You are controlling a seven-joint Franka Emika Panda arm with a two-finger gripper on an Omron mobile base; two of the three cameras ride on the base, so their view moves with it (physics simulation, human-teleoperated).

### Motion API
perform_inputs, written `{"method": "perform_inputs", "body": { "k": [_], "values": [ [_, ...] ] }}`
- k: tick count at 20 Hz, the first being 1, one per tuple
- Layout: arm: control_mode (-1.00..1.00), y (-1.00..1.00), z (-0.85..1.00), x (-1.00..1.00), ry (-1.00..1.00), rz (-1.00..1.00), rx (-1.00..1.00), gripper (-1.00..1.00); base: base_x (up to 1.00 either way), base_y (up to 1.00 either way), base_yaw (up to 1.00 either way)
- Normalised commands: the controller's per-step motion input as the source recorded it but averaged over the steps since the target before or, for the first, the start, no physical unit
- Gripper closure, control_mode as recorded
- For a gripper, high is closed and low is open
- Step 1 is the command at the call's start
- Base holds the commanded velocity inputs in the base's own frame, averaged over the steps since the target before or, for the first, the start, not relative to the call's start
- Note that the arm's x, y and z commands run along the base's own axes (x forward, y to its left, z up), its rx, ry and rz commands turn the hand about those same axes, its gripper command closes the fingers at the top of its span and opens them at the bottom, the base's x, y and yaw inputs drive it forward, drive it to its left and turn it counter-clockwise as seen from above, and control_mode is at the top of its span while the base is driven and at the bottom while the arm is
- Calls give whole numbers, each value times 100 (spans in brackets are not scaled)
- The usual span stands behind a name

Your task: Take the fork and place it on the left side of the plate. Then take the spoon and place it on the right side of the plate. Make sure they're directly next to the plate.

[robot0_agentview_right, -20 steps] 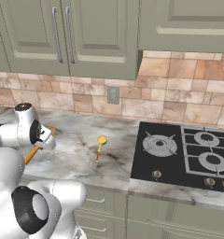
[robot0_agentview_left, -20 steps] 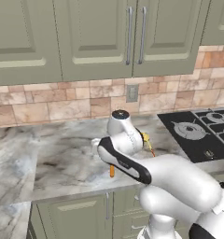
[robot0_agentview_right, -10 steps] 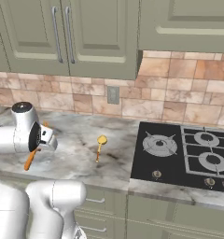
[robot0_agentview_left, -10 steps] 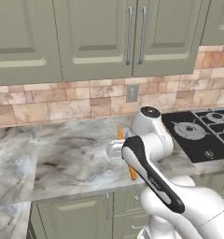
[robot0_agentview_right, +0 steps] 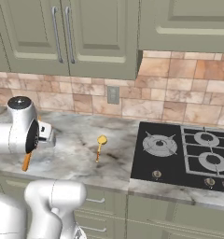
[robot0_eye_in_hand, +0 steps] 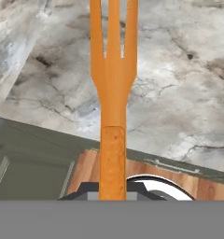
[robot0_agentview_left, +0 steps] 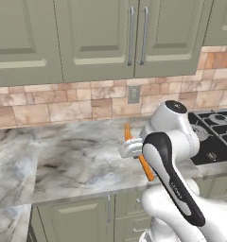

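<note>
**Inspector:** Orange fork (robot0_agentview_left: pixel 144 165) is clamped by its handle in the gripper (robot0_agentview_left: pixel 134 150), jaws closed tight on it. It is carried in the air above the front edge of the marble counter (robot0_agentview_left: pixel 73 160), tines up in the left base view, handle end hanging past the white wrist.

**Assessor:** And the other task items?

**Inspector:** The spoon (robot0_agentview_right: pixel 100 144) lies flat on the counter, bowl toward the backsplash, between the arm and the black hob (robot0_agentview_right: pixel 184 156), well apart from both. No plate can be confirmed on the counter. The hand view shows the fork (robot0_eye_in_hand: pixel 113 93) over the counter's front edge, with cabinet fronts and a strip of wood floor below.

**Assessor:** Risks?

**Inspector:** Judged, not observed: the grip is narrow on a slim handle, so the fork could pivot or slip during a wide swing. A drop here could carry it past the front edge to the floor. With the plate unlocated, placement directly beside it cannot yet be checked.

**Assessor:** Containers?

**Inspector:** Cabinets (robot0_agentview_left: pixel 96 38) are shut, contents hidden; nothing else holds anything
</note>
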Motion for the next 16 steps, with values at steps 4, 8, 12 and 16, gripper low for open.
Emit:
{"method": "perform_inputs", "body": {
  "k": [4, 8, 12, 16],
  "values": [
    [-100, 3, 15, 0, 12, 1, 0, 100, 0, 0, 0],
    [-100, 0, 0, 0, 0, 0, 0, 100, 0, 0, 0],
    [-100, 0, 0, 0, 0, 0, 0, 100, 0, 0, 0],
    [100, 0, 0, 0, 0, 0, 0, 100, 0, 0, 0]
  ]
}}
